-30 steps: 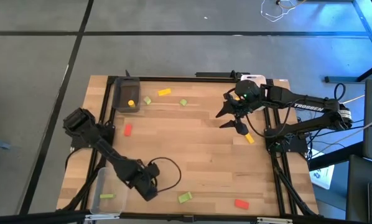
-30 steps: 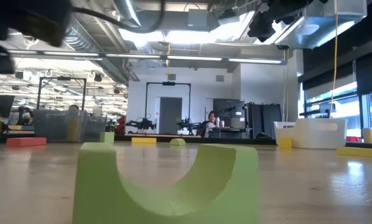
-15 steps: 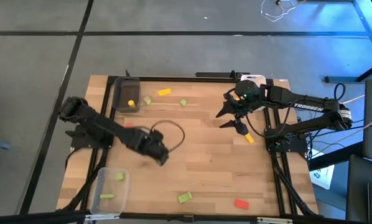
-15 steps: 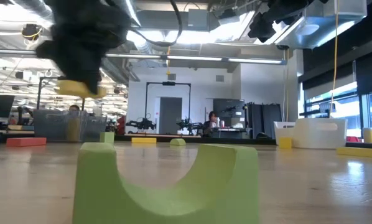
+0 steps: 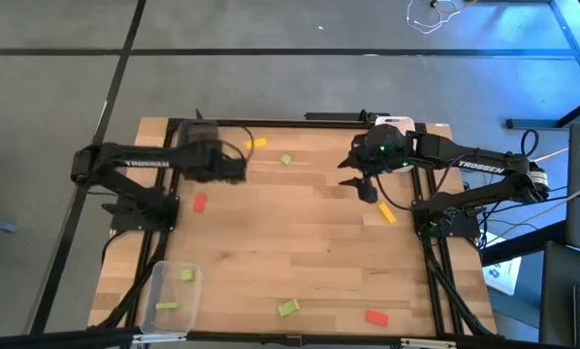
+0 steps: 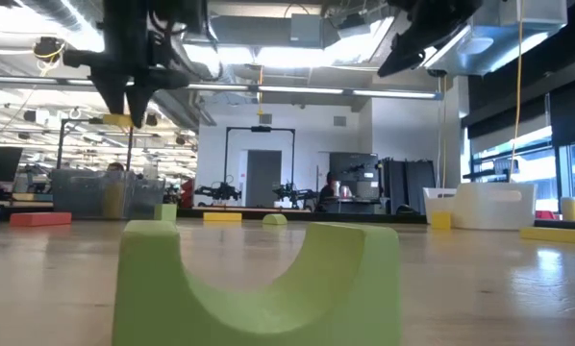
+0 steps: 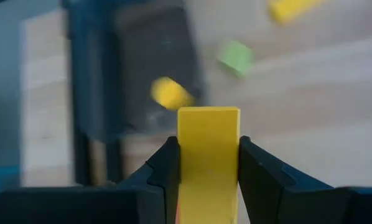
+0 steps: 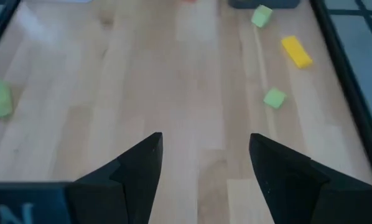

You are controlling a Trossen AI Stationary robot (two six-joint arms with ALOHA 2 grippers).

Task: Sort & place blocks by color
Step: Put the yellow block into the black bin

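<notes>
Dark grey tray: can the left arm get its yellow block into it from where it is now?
Probably yes. The left gripper, shut on a yellow block, hangs just beside the dark grey tray, which is open-topped and holds only one small yellow piece; nothing blocks the way.

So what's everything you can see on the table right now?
Table: one, light wood, under everything.
Dark tray: one, dark grey, far left corner.
Clear tray: one, clear, near left corner.
White tray: one, white, far right, partly under the right arm.
Red blocks: two, one left of centre, one at the near edge.
Yellow blocks: at least five, a bar at the far edge, one by the right arm, one in front of the white tray, one in the dark tray, one held.
Green blocks: five, two in the clear tray, three loose.
Left pincer: shut on a yellow block, beside the dark tray.
Right pincer: open, empty, above the table's far right.
</notes>
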